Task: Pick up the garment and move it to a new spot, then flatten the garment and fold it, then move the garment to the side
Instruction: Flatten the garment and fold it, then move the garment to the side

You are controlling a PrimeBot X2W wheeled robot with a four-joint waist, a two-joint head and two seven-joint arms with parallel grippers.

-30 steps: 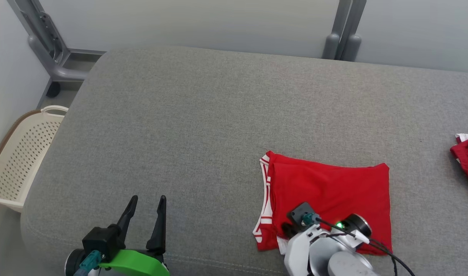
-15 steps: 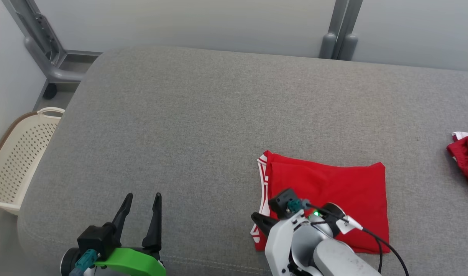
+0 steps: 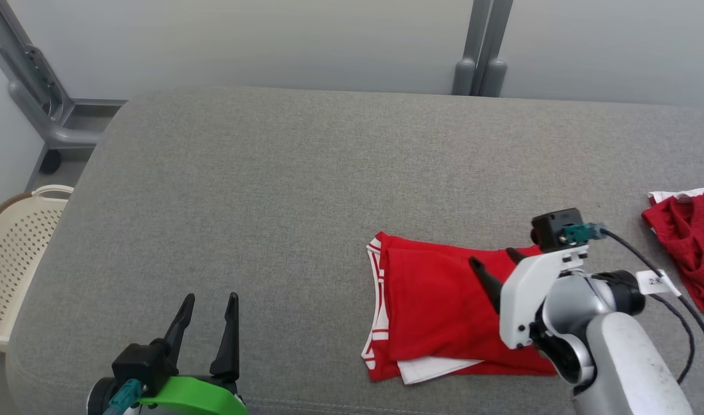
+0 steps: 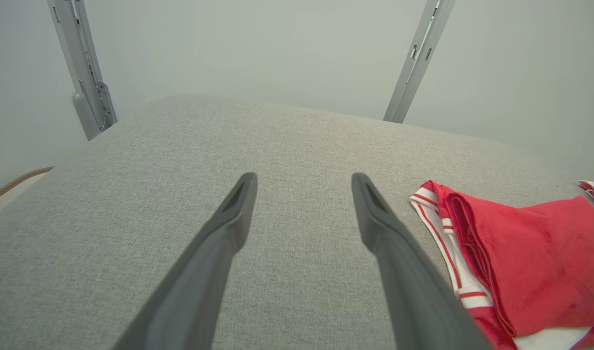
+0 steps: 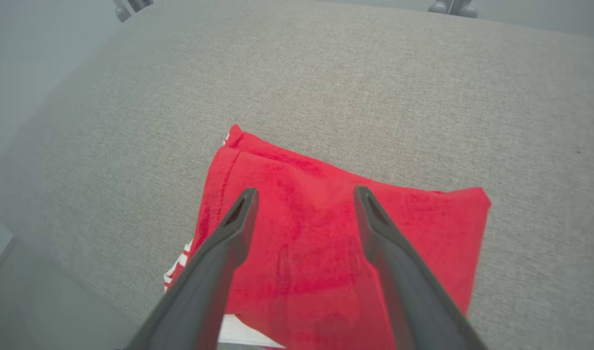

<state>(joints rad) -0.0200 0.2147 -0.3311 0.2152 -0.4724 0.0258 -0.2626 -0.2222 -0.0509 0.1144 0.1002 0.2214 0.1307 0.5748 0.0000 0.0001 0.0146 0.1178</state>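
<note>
Both end effectors wide open, folded red garment (image 3: 432,311) flat on the grey cushion (image 3: 271,184)!
The right end effector (image 3: 493,259) hangs over the garment's right half, fingers spread, gripping nothing. The left end effector (image 3: 210,298) sits well apart to the left, equally spread and empty. White-striped trim peeks out along the garment's left edge. Another red garment (image 3: 686,242) lies at the far right; a cream basket (image 3: 11,259) stands off to the left.

Dark tapered jaws, a green left wrist cover (image 3: 193,397), a white right wrist shell (image 3: 527,300) with teal plug (image 3: 576,233).
</note>
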